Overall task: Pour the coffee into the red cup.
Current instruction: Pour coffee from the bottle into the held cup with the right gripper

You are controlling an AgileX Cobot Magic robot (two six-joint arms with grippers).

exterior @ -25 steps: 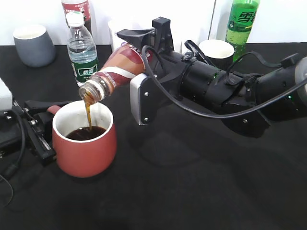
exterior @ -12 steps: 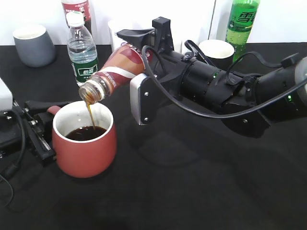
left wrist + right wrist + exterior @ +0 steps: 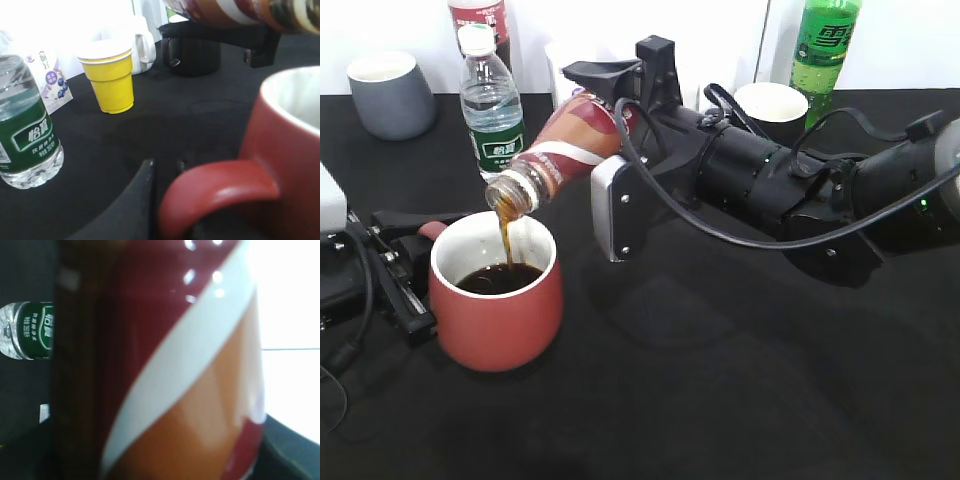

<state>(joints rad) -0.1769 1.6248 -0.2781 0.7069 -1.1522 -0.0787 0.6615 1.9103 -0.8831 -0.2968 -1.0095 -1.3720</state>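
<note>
My right claw is clenched on the coffee bottle, tipped mouth-down just above the red cup. A thin dark stream falls from the mouth into the cup, which is held up off the black worktop and is roughly half full. My left claw grips the cup's handle, its fingers on either side. Behind the cup stand a water bottle and a grey cup.

The pouring step is under way, I judge. Next calls for holding the tilt steady over the cup, then righting the bottle before it drips outside.
</note>
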